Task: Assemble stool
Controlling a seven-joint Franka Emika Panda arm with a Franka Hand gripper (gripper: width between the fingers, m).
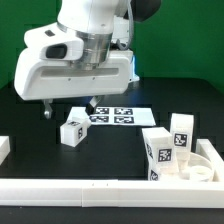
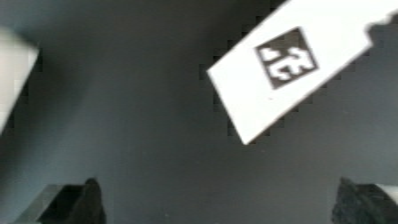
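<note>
We are looking at a black tabletop (image 1: 30, 125) with a long white straight rail (image 1: 70, 187) lying along its near edge in the exterior view. Toward that view's right near corner, the round shallow white plastic seat disc (image 1: 205, 170) is resting flat, and two chunky white tagged legs (image 1: 158, 152) (image 1: 181, 133) are standing upright on or just behind it. A third tagged white leg (image 1: 75, 126) is lying on the tabletop near the middle, just beside the flat white marker board (image 1: 120, 113).

The white arm is hanging above the marker board and the lone leg, blocking part of the board from us. Our tool (image 2: 221, 200) is holding nothing and touching nothing: in the wrist view its two dark fingertips (image 2: 71, 203) are standing spread wide apart over bare tabletop.

Both views are showing us that gap, along with the lone leg. Only the exterior view is showing the seat.
</note>
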